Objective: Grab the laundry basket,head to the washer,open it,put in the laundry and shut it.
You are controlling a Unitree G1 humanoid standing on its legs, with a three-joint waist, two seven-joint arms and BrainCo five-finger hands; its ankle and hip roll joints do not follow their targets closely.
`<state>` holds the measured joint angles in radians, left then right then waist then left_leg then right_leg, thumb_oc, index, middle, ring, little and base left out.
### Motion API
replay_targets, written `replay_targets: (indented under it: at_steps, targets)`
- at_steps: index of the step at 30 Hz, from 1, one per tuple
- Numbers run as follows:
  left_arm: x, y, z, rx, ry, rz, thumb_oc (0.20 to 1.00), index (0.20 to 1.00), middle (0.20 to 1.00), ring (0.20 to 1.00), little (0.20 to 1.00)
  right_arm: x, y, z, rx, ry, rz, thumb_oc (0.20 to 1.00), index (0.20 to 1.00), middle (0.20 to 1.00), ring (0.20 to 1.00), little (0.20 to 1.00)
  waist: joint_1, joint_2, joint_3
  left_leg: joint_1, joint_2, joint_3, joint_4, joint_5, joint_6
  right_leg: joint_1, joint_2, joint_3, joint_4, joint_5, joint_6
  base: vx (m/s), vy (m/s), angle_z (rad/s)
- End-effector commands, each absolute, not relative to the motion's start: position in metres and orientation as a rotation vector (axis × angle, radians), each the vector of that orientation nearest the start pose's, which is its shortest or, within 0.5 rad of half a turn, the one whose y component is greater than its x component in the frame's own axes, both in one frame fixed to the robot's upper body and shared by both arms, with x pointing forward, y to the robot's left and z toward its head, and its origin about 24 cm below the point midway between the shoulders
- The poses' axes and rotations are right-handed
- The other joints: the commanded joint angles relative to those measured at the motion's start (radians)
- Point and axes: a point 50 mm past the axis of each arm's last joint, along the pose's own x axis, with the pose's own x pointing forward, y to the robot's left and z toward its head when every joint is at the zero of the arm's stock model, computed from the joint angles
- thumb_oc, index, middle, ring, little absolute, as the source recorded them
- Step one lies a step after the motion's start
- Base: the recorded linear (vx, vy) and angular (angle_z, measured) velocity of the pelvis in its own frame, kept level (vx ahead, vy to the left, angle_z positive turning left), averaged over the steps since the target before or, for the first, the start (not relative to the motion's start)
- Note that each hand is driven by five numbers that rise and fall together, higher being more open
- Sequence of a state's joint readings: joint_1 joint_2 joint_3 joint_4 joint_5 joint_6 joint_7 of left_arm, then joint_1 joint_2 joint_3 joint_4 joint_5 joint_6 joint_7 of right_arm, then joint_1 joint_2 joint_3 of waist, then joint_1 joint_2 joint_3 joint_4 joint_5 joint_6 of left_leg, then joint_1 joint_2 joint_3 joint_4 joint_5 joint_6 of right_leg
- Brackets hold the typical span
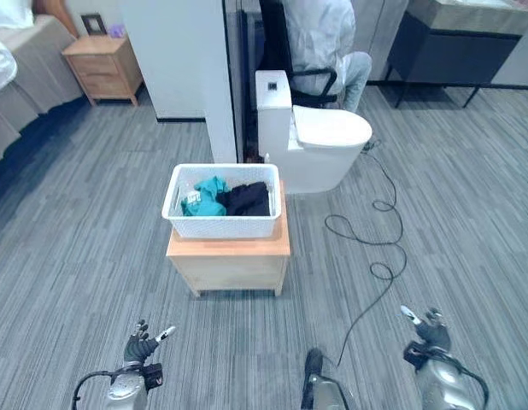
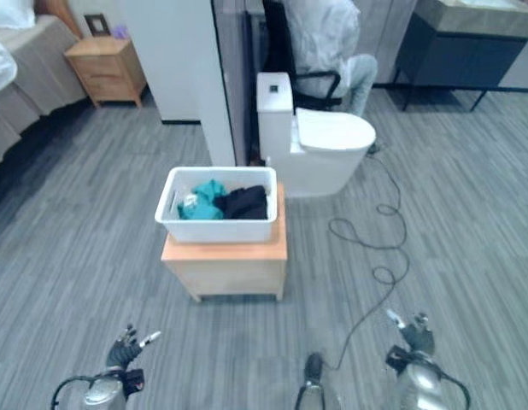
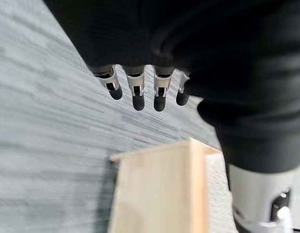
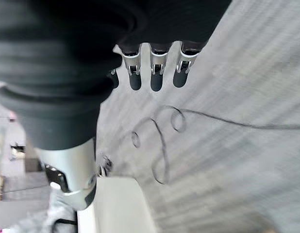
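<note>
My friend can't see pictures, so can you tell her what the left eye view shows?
A white laundry basket holding teal and dark clothes sits on a low wooden stand on grey floor. The robot's left hand and right hand hang low, open, holding nothing. Behind stand a white toilet and a seated person.

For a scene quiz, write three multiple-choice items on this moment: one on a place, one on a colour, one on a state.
1. Where does the basket stand?
A. on the floor
B. on the wooden stand
C. on the toilet

2. What colours is the laundry in it?
A. teal and dark
B. red and white
C. all yellow

3. How are the left hand and right hand?
A. both curled round the basket
B. one holding cloth
C. both open, holding nothing

Answers: 1 B, the basket sits atop the stand. 2 A, a teal piece lies beside a dark one. 3 C, the fingers are straight, short of the stand.
</note>
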<state>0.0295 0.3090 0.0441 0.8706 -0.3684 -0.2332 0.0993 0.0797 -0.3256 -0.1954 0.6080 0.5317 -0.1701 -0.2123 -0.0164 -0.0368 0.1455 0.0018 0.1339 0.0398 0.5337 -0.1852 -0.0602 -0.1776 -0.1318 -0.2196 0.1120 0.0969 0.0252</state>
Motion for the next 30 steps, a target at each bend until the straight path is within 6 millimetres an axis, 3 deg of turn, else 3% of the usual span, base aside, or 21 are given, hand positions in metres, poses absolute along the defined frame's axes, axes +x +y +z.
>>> replay_targets:
  at_steps: [1, 2, 3, 4, 5, 6, 7, 8, 10, 13, 14, 17, 19, 21, 23, 26, 27, 29, 30]
  targets:
    - [0.173, 0.294, -0.081, -0.027, 0.492, 0.504, 1.000, 1.000, 1.000, 1.000, 1.000, 0.203, -0.322, -0.010, 0.035, 0.178, -0.607, 1.000, 1.000, 1.000, 1.000, 1.000, 0.015, -0.002, 0.025, -0.129, 0.029, -0.076, 0.177, 0.182, 0.025, 0.097, 0.005, 0.020, -0.054, -0.036, 0.011, 0.20, -0.286, -0.41]
    - [0.178, 0.292, -0.075, -0.026, 0.463, 0.490, 1.000, 1.000, 1.000, 1.000, 1.000, 0.206, -0.322, -0.002, 0.015, 0.148, -0.599, 1.000, 1.000, 1.000, 1.000, 1.000, 0.023, -0.008, 0.027, -0.146, 0.064, -0.066, 0.133, 0.224, 0.028, 0.126, 0.022, 0.031, -0.054, -0.070, -0.008, 0.18, -0.189, -0.60]
    - [0.178, 0.292, -0.075, -0.026, 0.465, 0.490, 1.000, 1.000, 1.000, 1.000, 1.000, 0.205, -0.322, -0.002, 0.015, 0.149, -0.600, 1.000, 1.000, 1.000, 1.000, 1.000, 0.026, -0.006, 0.030, -0.139, 0.068, -0.064, 0.132, 0.221, 0.027, 0.130, 0.025, 0.033, -0.052, -0.073, -0.009, 0.20, -0.107, -0.19]
    - [0.180, 0.293, -0.071, -0.032, 0.439, 0.500, 1.000, 1.000, 1.000, 1.000, 1.000, 0.207, -0.321, 0.002, 0.005, 0.135, -0.585, 1.000, 1.000, 1.000, 1.000, 1.000, 0.033, -0.012, 0.026, -0.143, 0.082, -0.049, 0.061, 0.211, 0.024, 0.147, 0.019, 0.029, -0.061, -0.082, -0.004, 0.23, 0.031, -0.04]
    - [0.184, 0.293, -0.063, -0.032, 0.395, 0.505, 1.000, 1.000, 1.000, 1.000, 1.000, 0.215, -0.317, 0.014, -0.029, 0.098, -0.539, 1.000, 1.000, 1.000, 1.000, 1.000, 0.043, -0.019, 0.014, -0.131, 0.096, -0.026, -0.111, 0.191, 0.012, 0.165, 0.004, 0.027, -0.069, -0.099, 0.010, 0.22, 0.033, 0.08]
    - [0.184, 0.293, -0.063, -0.032, 0.395, 0.505, 1.000, 1.000, 1.000, 1.000, 1.000, 0.215, -0.317, 0.014, -0.029, 0.099, -0.539, 1.000, 1.000, 1.000, 1.000, 1.000, 0.042, -0.022, 0.013, -0.129, 0.092, -0.024, -0.119, 0.197, 0.013, 0.163, 0.000, 0.027, -0.070, -0.097, 0.010, 0.28, 0.150, 0.04]
    - [0.187, 0.301, -0.051, -0.029, 0.336, 0.551, 1.000, 1.000, 1.000, 1.000, 1.000, 0.223, -0.313, 0.023, -0.050, 0.073, -0.495, 1.000, 1.000, 1.000, 1.000, 1.000, 0.057, -0.013, 0.005, -0.118, 0.110, -0.019, -0.327, 0.220, -0.012, 0.184, -0.005, 0.027, -0.075, -0.115, 0.023, 0.13, 0.103, -0.02]
    - [0.187, 0.301, -0.051, -0.029, 0.336, 0.552, 1.000, 1.000, 1.000, 1.000, 1.000, 0.223, -0.313, 0.023, -0.050, 0.073, -0.494, 1.000, 1.000, 1.000, 1.000, 1.000, 0.056, -0.015, 0.004, -0.116, 0.108, -0.018, -0.337, 0.227, -0.012, 0.183, -0.007, 0.027, -0.077, -0.113, 0.023, 0.20, 0.173, -0.05]
    - [0.195, 0.313, -0.031, 0.002, 0.252, 0.612, 1.000, 1.000, 1.000, 1.000, 1.000, 0.236, -0.302, 0.037, -0.114, 0.031, -0.407, 1.000, 1.000, 1.000, 1.000, 1.000, 0.083, 0.005, 0.003, -0.127, 0.123, -0.047, -0.519, 0.308, -0.040, 0.223, -0.008, 0.023, -0.074, -0.141, 0.035, 0.19, 0.199, -0.08]
    - [0.200, 0.322, -0.016, 0.033, 0.189, 0.664, 1.000, 1.000, 1.000, 1.000, 1.000, 0.245, -0.290, 0.043, -0.122, 0.001, -0.349, 1.000, 1.000, 1.000, 1.000, 1.000, 0.092, 0.009, -0.001, -0.126, 0.121, -0.056, -0.513, 0.310, -0.053, 0.250, -0.021, 0.019, -0.068, -0.150, 0.049, 0.21, 0.257, -0.17]
    - [0.203, 0.327, -0.004, 0.050, 0.143, 0.693, 1.000, 1.000, 1.000, 1.000, 1.000, 0.247, -0.281, 0.042, -0.125, 0.009, -0.315, 1.000, 1.000, 1.000, 1.000, 1.000, 0.098, 0.010, -0.010, -0.141, 0.126, -0.022, -0.456, 0.288, -0.055, 0.278, -0.046, 0.008, -0.074, -0.150, 0.063, 0.20, 0.275, -0.18]
    - [0.204, 0.328, 0.007, 0.073, 0.100, 0.712, 1.000, 1.000, 1.000, 1.000, 1.000, 0.246, -0.274, 0.039, -0.131, 0.025, -0.289, 1.000, 1.000, 1.000, 1.000, 1.000, 0.110, 0.005, -0.019, -0.145, 0.123, 0.022, -0.406, 0.255, -0.050, 0.306, -0.085, 0.001, -0.089, -0.134, 0.082, 0.21, 0.294, 0.08]
    - [0.204, 0.332, 0.020, 0.119, 0.053, 0.746, 1.000, 1.000, 1.000, 1.000, 1.000, 0.247, -0.266, 0.034, -0.133, 0.046, -0.258, 1.000, 1.000, 1.000, 1.000, 1.000, 0.129, 0.000, -0.031, -0.147, 0.084, 0.032, -0.375, 0.203, -0.031, 0.311, -0.149, 0.003, -0.094, -0.094, 0.112, 0.24, 0.425, 0.28]
    - [0.213, 0.336, 0.049, 0.247, -0.037, 0.764, 1.000, 1.000, 1.000, 1.000, 1.000, 0.257, -0.251, 0.030, -0.092, 0.052, -0.237, 1.000, 1.000, 1.000, 1.000, 1.000, 0.164, -0.018, -0.030, -0.178, 0.018, 0.050, -0.329, 0.145, 0.003, 0.290, -0.227, -0.005, -0.087, -0.031, 0.137, 0.14, 0.444, -0.05]
    - [0.215, 0.337, 0.059, 0.274, -0.071, 0.770, 1.000, 1.000, 1.000, 1.000, 1.000, 0.262, -0.247, 0.031, -0.072, 0.046, -0.231, 1.000, 1.000, 1.000, 1.000, 1.000, 0.172, -0.026, -0.029, -0.195, 0.002, 0.057, -0.309, 0.130, 0.018, 0.268, -0.243, -0.005, -0.078, -0.013, 0.139, 0.05, 0.220, -0.01]
    - [0.223, 0.337, 0.089, 0.302, -0.184, 0.721, 1.000, 1.000, 1.000, 1.000, 1.000, 0.278, -0.239, 0.038, -0.052, 0.038, -0.211, 1.000, 1.000, 1.000, 1.000, 1.000, 0.209, -0.028, -0.006, -0.225, -0.001, 0.081, -0.294, 0.112, 0.033, 0.213, -0.254, -0.077, -0.059, 0.047, 0.138, -0.01, 0.133, -0.09]
    - [0.228, 0.335, 0.103, 0.325, -0.228, 0.689, 1.000, 1.000, 1.000, 1.000, 1.000, 0.284, -0.238, 0.041, -0.050, 0.031, -0.209, 1.000, 1.000, 1.000, 1.000, 1.000, 0.212, -0.027, 0.009, -0.236, 0.007, 0.081, -0.289, 0.108, 0.033, 0.198, -0.237, -0.096, -0.053, 0.038, 0.134, -0.09, 0.044, -0.14]
    - [0.244, 0.334, 0.126, 0.365, -0.292, 0.639, 1.000, 1.000, 1.000, 1.000, 1.000, 0.304, -0.235, 0.059, -0.064, -0.011, -0.209, 1.000, 1.000, 1.000, 1.000, 1.000, 0.221, -0.024, 0.039, -0.280, 0.012, 0.087, -0.265, 0.102, 0.032, 0.192, -0.244, -0.145, -0.083, 0.084, 0.157, -0.11, 0.002, -0.01]
    - [0.257, 0.330, 0.136, 0.405, -0.308, 0.606, 1.000, 1.000, 1.000, 1.000, 1.000, 0.310, -0.233, 0.068, -0.061, -0.032, -0.210, 1.000, 1.000, 1.000, 1.000, 1.000, 0.212, -0.029, 0.058, -0.302, -0.001, 0.077, -0.265, 0.103, 0.035, 0.171, -0.222, -0.111, -0.084, 0.063, 0.147, -0.13, 0.051, 0.22]
